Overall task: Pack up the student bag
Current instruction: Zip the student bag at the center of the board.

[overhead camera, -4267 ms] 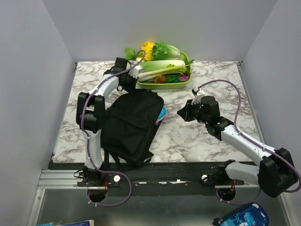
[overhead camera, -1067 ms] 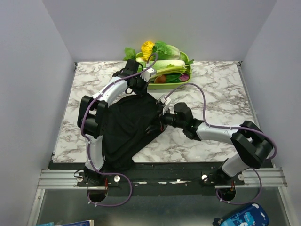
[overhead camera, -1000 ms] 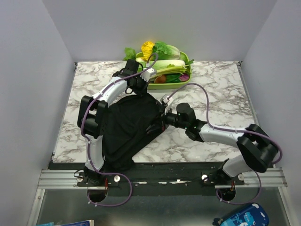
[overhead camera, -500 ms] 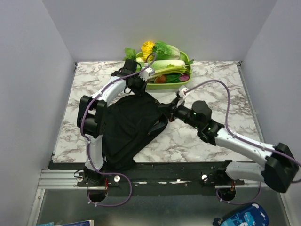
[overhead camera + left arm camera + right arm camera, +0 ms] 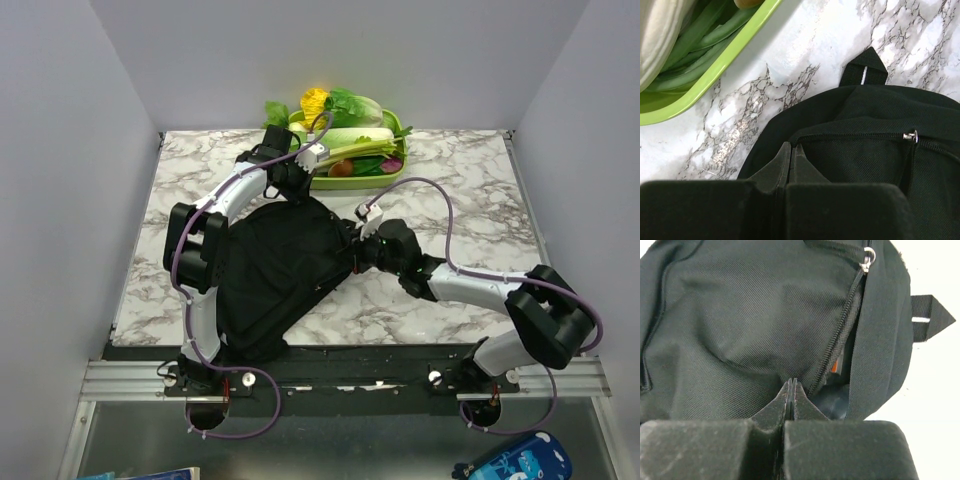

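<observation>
The student bag (image 5: 275,270), a large black backpack, lies on the left half of the marble table. My left gripper (image 5: 296,190) is at the bag's far top edge, shut and pinching the fabric rim (image 5: 790,147) beside the zip. The zip pull (image 5: 910,135) sits to its right, below the hang loop (image 5: 865,70). My right gripper (image 5: 352,250) is shut and empty, with its tips (image 5: 792,382) pressed against the bag's fabric (image 5: 750,315) beside the open zip. Something orange and dark blue (image 5: 837,371) shows inside the gap. The zip pull (image 5: 868,255) is far from those tips.
A green tray (image 5: 330,184) of vegetables stands at the back, just behind the left gripper; its rim also shows in the left wrist view (image 5: 715,75). A blue packet (image 5: 510,462) lies below the table's near edge at the right. Walls close in the table's sides.
My right gripper drew back to the right half a second ago and has come back to the bag's right edge. The coloured item seen there 4.3 s ago is hidden. The left gripper has moved a little up and to the right.
</observation>
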{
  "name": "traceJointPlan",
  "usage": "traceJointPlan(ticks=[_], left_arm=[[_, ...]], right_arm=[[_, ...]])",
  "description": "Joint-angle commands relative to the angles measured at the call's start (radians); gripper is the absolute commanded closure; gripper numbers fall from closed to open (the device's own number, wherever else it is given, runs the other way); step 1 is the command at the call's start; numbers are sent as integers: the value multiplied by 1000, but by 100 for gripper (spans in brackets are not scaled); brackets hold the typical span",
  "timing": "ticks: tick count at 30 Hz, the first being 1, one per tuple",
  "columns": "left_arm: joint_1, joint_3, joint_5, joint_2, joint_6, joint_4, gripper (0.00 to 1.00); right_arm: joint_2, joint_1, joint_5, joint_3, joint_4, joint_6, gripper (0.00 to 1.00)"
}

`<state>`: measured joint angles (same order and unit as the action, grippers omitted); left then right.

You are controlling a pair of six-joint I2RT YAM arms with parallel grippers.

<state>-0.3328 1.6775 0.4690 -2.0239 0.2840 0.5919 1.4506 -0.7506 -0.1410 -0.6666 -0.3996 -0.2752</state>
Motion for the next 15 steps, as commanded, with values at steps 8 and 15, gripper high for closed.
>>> traceJointPlan(ticks=[8,15], left_arm=[[11,45,43,-9,4,37,99],[12,24,72,7,26,43,99]], right_arm=[[107,81,-34,-165,108,-18,92],[51,149,-89,-251,73,215,52]])
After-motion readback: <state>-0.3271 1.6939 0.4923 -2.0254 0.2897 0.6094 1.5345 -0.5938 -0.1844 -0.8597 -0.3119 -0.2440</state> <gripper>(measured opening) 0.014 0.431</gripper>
